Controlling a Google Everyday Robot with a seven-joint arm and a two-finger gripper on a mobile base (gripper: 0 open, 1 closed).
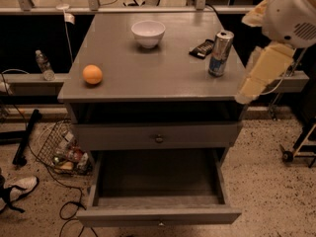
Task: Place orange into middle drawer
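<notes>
Camera view, Tom, reading from the left: where is the fruit?

Past the water bottle [44, 65] and the wire basket [63, 152] on the floor at the left edge, Mia. The orange [92, 74] sits alone near the left front corner of the cabinet top [163, 75], well apart from everything else.

And toward the middle?

A white bowl [148, 32] stands at the back. Below, the upper drawer [158, 135] with its knob is shut, and the middle drawer [158, 179] is pulled out at the bottom of the frame with nothing in it.

On the right?

A dark packet [202, 48] and a can [220, 53] are near the right rear. The gripper [247, 94] hangs at the right edge of the frame, off the cabinet's right front corner. It is set wide open, and I see nothing in it.

So the step is the reach?

I'd say so, since nothing has been picked up yet. The arm should cross the front of the top, staying clear of the can. It should come down over the orange from above and centre on it, because a round fruit rolls if nudged from one side.
</notes>
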